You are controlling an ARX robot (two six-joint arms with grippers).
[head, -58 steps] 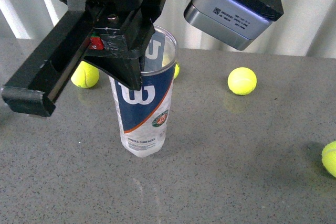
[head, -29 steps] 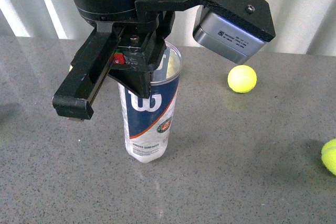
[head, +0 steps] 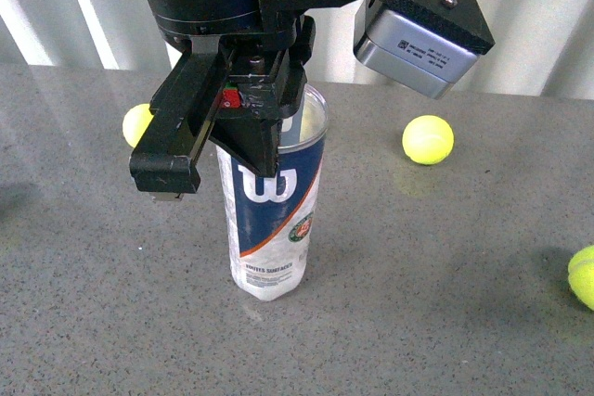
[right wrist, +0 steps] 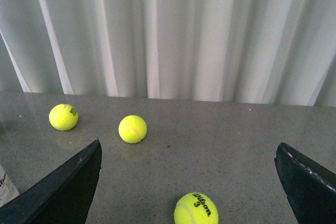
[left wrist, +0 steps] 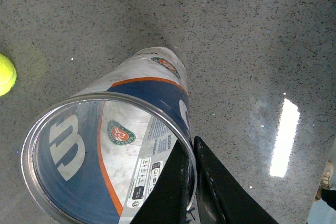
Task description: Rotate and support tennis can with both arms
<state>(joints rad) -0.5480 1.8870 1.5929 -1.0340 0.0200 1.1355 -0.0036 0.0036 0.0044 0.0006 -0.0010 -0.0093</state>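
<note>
Right now your left gripper [left wrist: 192, 146] is clamping the tennis can [head: 271, 220] by its metal rim. One finger is sitting inside the open mouth and the other is pressing on the outside of the wall, with the clear plastic squeezed between them (the left wrist view is showing this best). The can is standing on its base on the grey table [head: 445, 322], open end up. Its navy label, with the white W and the orange stripe, is facing the front camera. The arm's grey camera module [head: 413, 44] is hanging above the can's mouth and to its right.

Your right gripper [right wrist: 187, 144] is gripping nothing. Its fingers are spread wide apart, and it is pointing across the table toward the white curtain [right wrist: 184, 35].

Loose balls are lying around the can, all apart from it. One tennis ball [head: 137, 125] is peeking out beyond the can's left side, partly hidden by the gripper. A second ball [head: 428, 141] is resting well to the can's right and farther back. A third ball [head: 583, 277] is sitting far to the can's right, cut off by the frame edge.
</note>
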